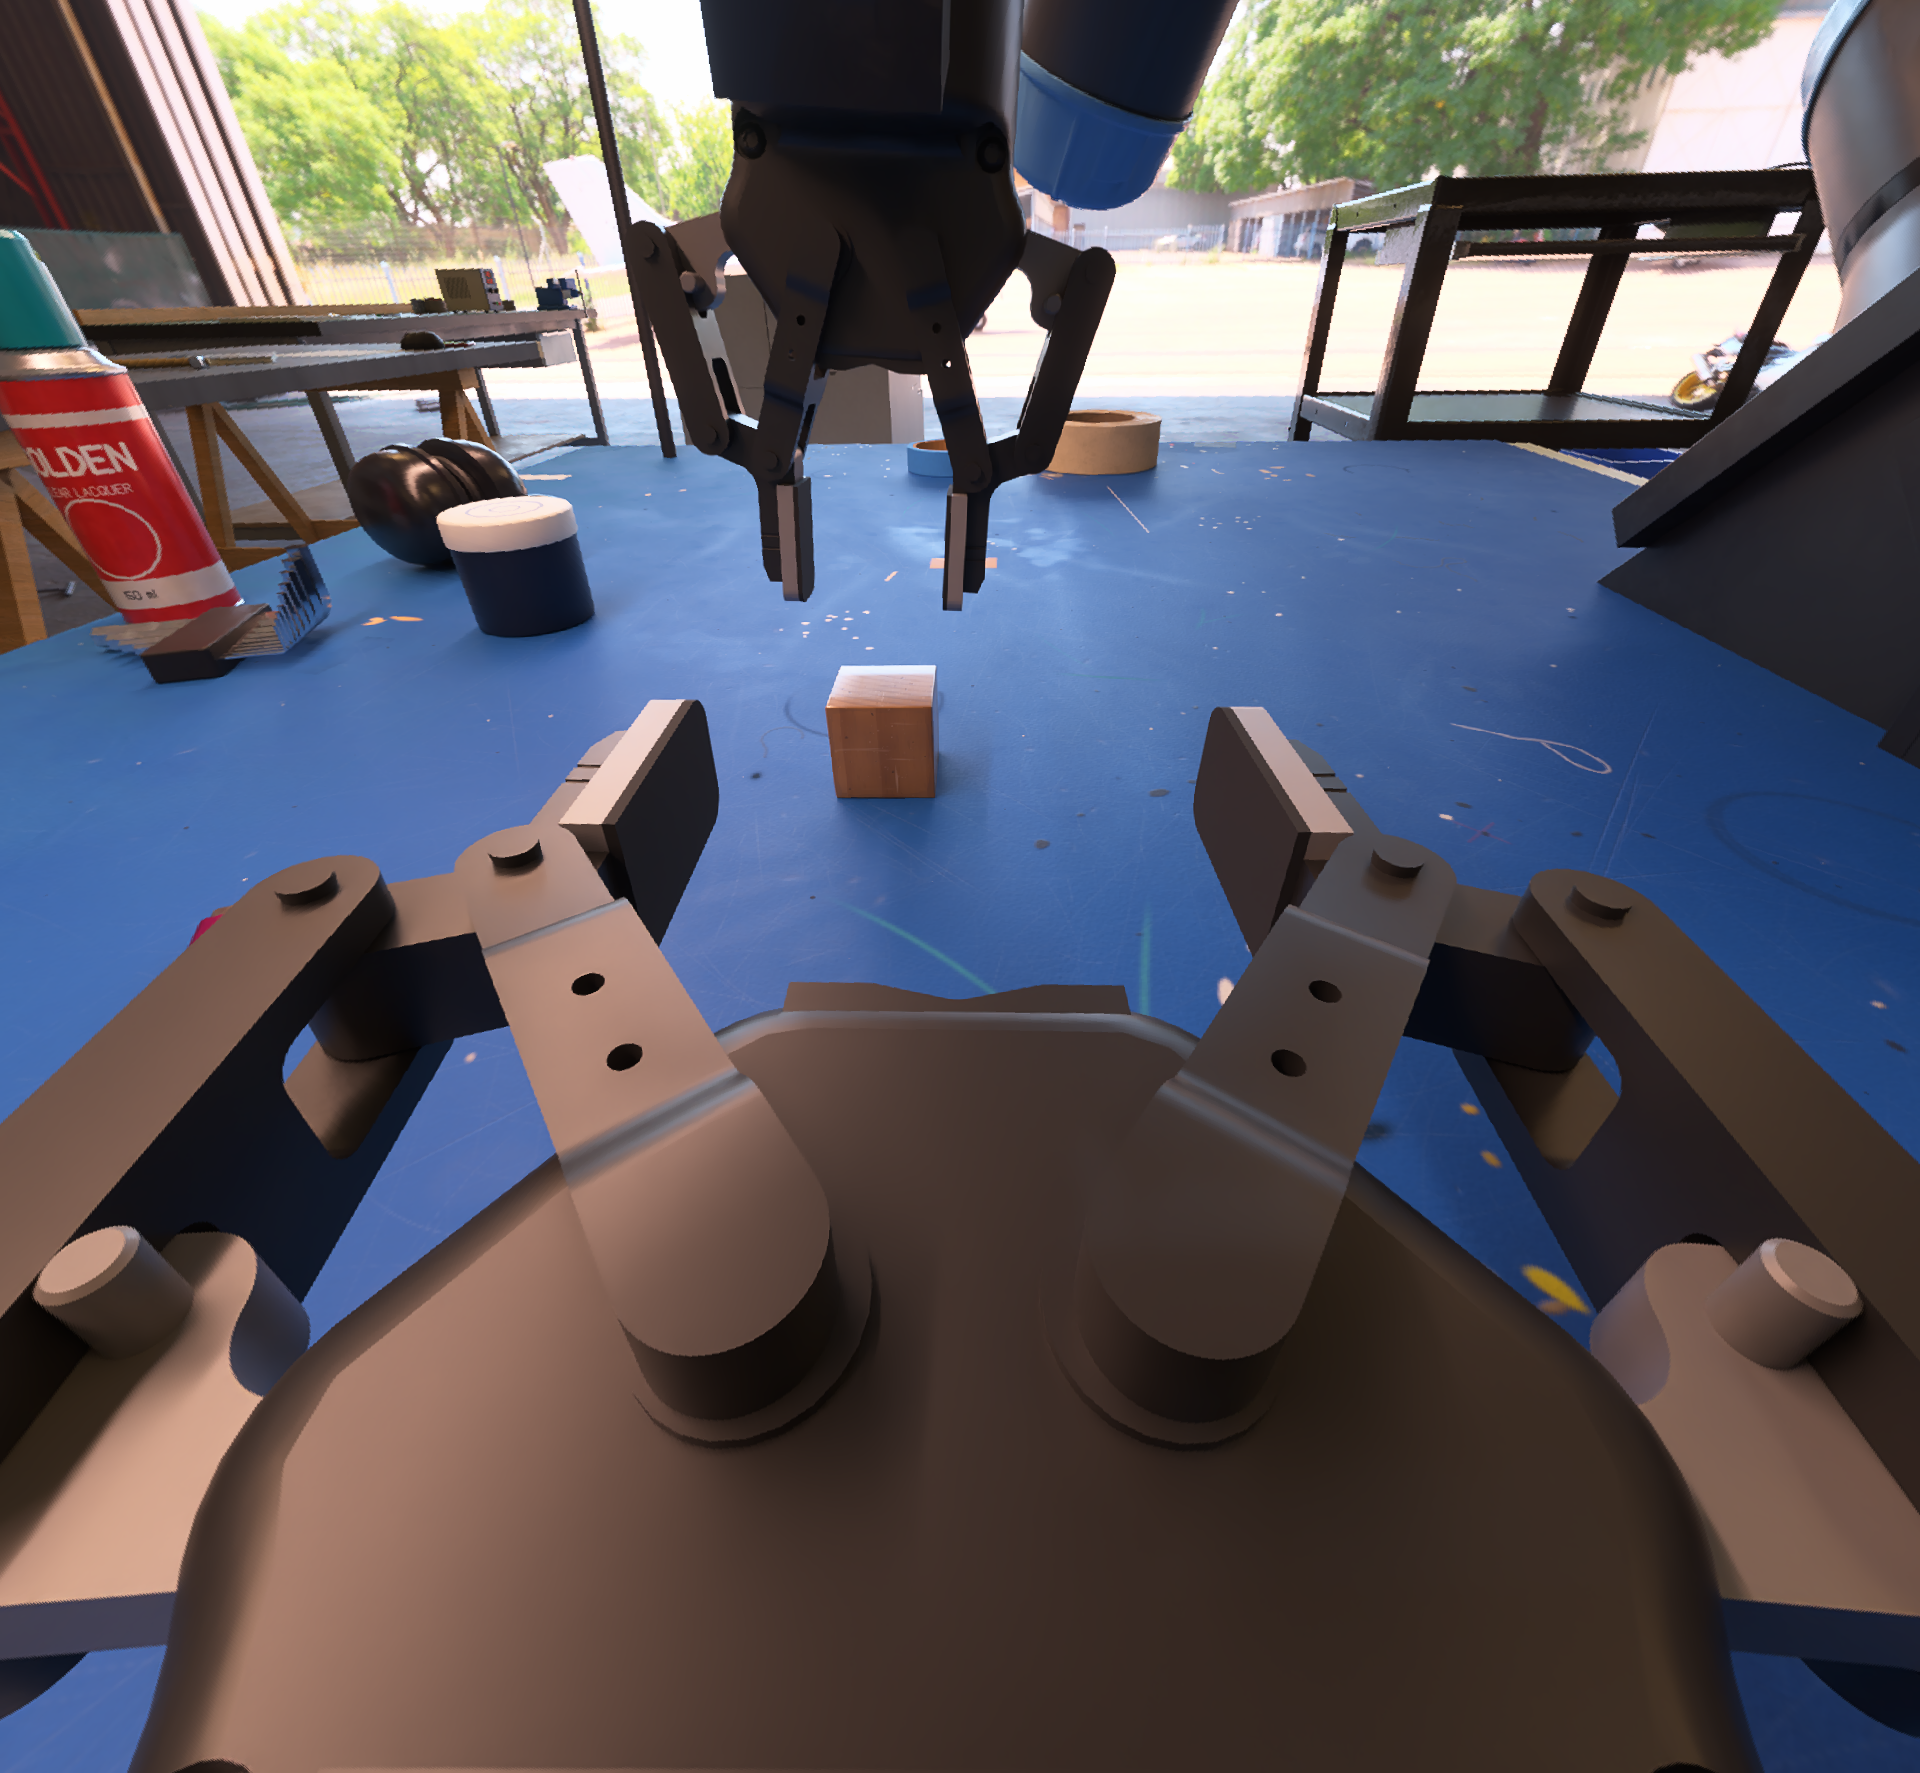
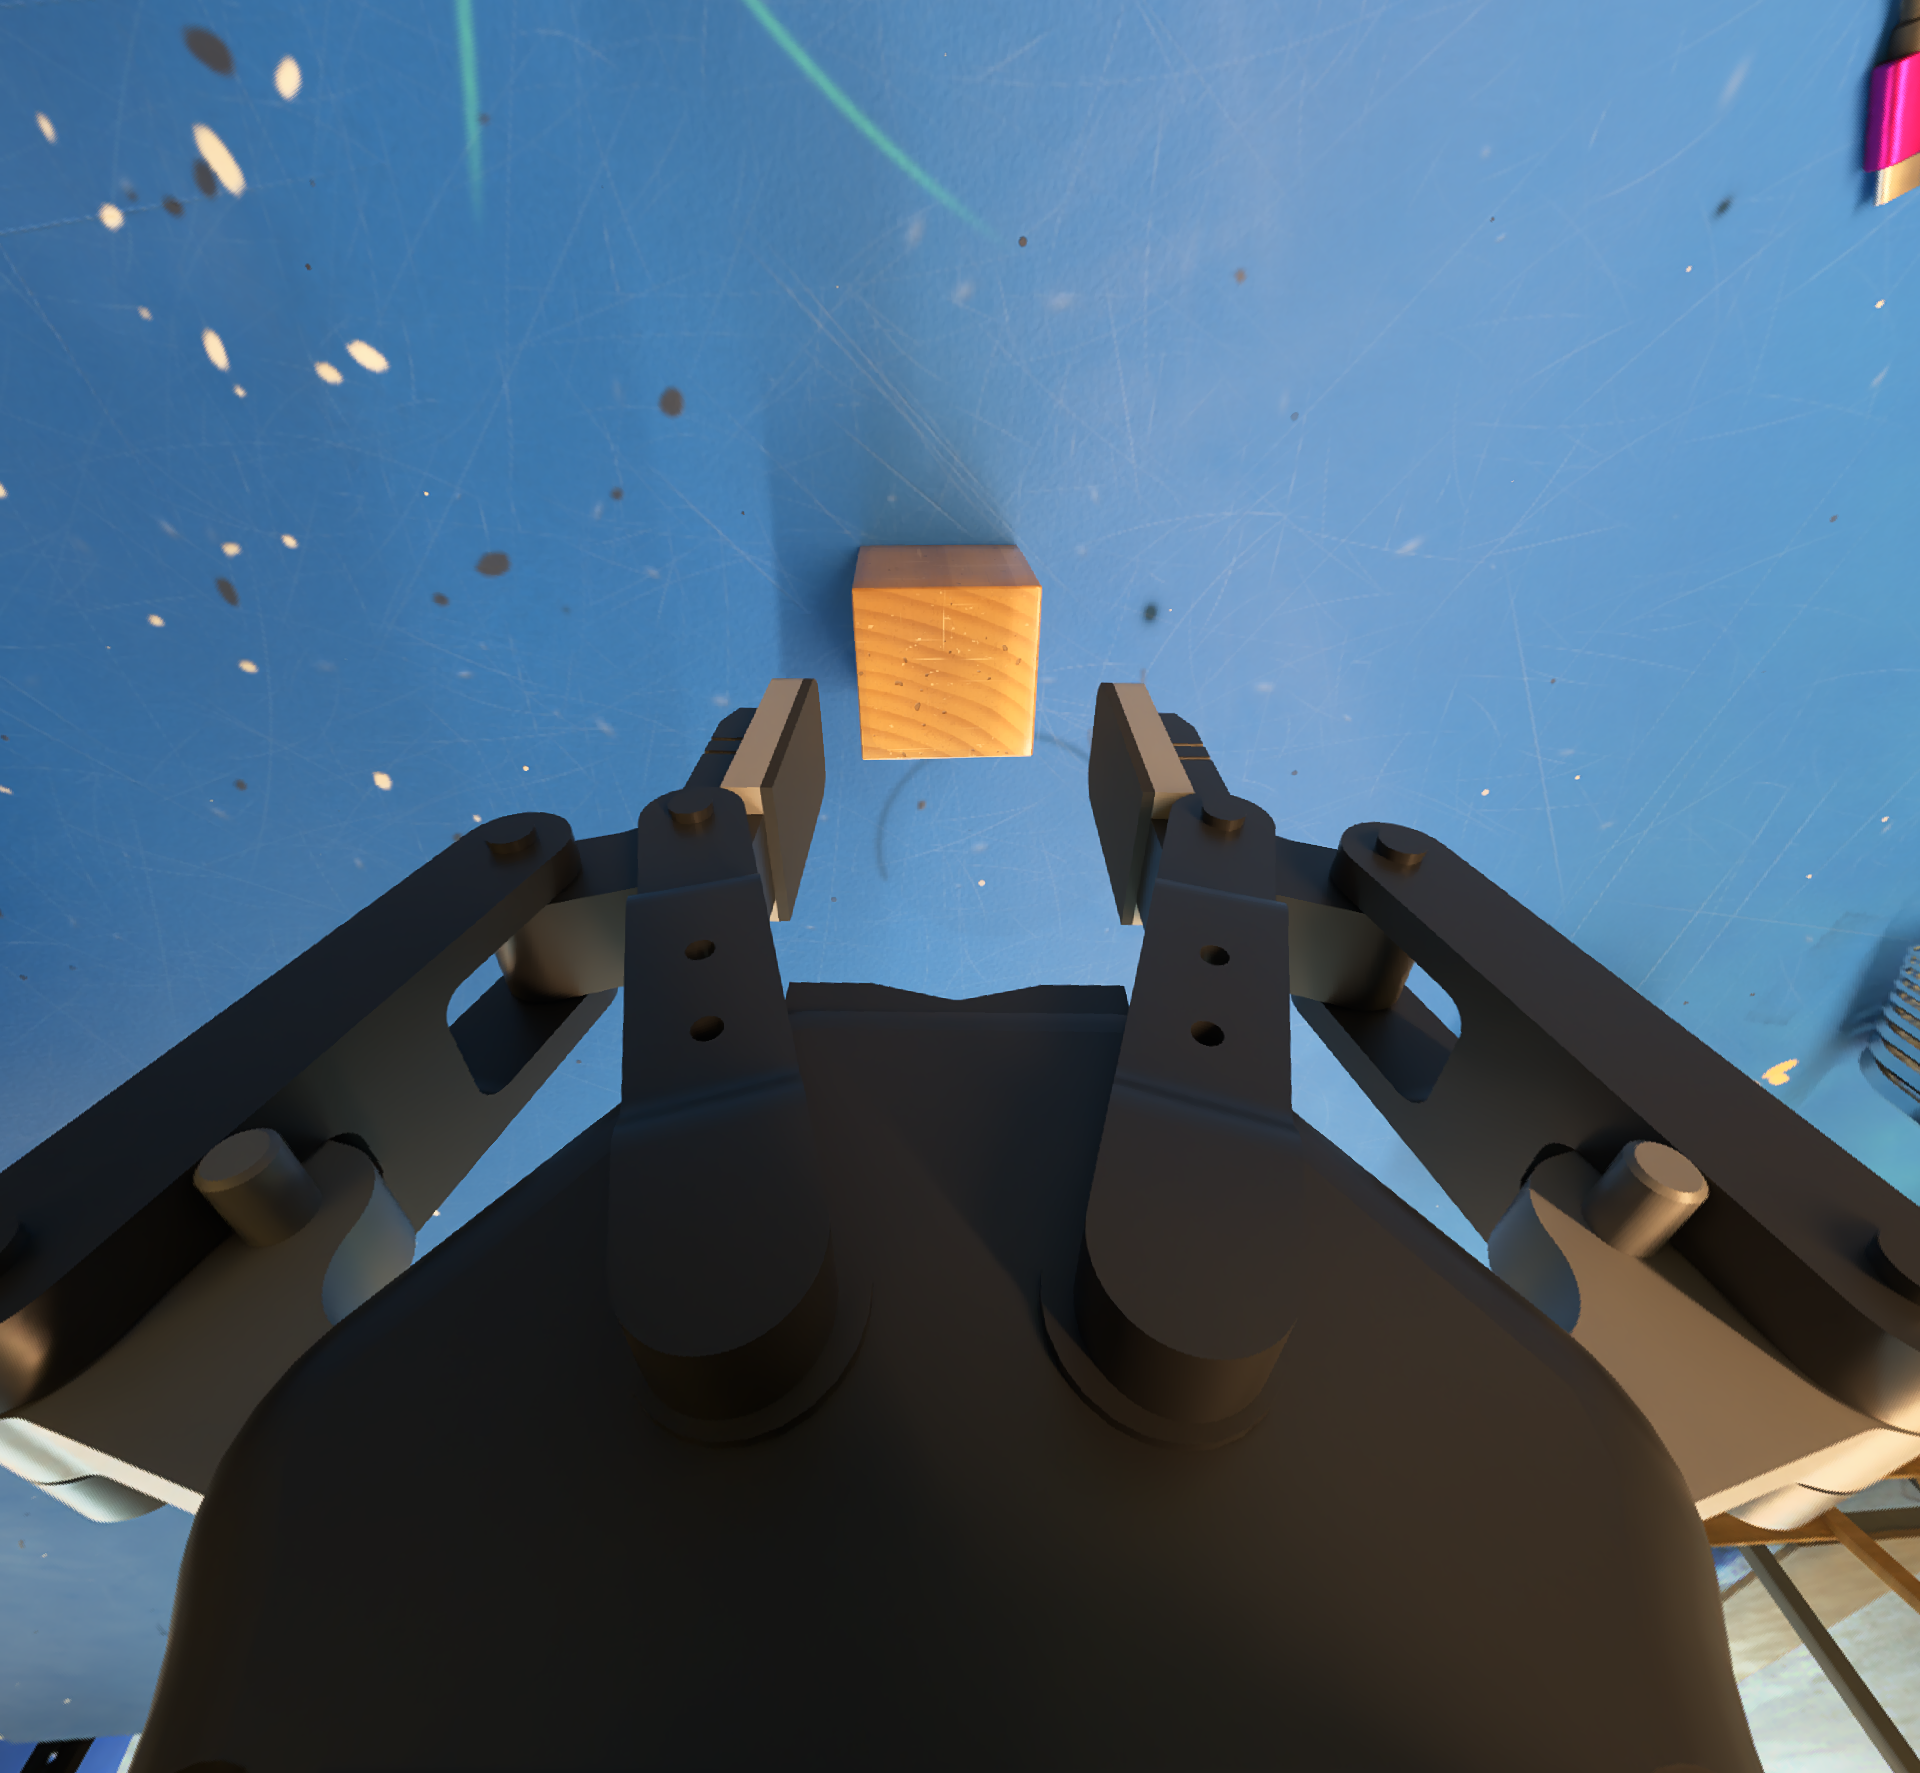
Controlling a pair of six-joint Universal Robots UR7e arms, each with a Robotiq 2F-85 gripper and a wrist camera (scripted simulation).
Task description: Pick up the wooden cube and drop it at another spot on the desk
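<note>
Right gripper (image 2: 956, 798): jaws spread, nothing between them. It hangs above the wooden cube (image 2: 945, 658), pointing straight down at the desk (image 2: 1455, 476). From its own wrist view the cube sits just past the fingertips, roughly centred in the gap, clear of both pads. The left wrist view confirms it: right gripper (image 1: 881, 544) overhead, fingertips above the cube's top face with visible air between.

Left gripper (image 1: 954, 788): also spread wide, empty, low and angled across the desk. The cube (image 1: 882, 731) is ahead of it and not inside the jaws.

Cube: resting flat on the blue desk (image 1: 1299, 684), upright, near the middle, well apart from the clutter.

Around: dark jar with white lid (image 1: 516, 565), black ball-like object (image 1: 421, 487) behind it, red spray can (image 1: 99, 487) and a finned metal part (image 1: 260, 611) off to one side; tape rolls (image 1: 1107, 442) at the far edge. Something with a magenta band (image 2: 1893, 113) at the edge of the right wrist view, nowhere near the cube.

Progress, my read: early. Looks like pre-grasp alignment by the right arm. Nothing gripped or lifted. Left to do: descend, close on the cube, lift, carry, release at another spot. There's plenty of bare desk for the drop.
</note>
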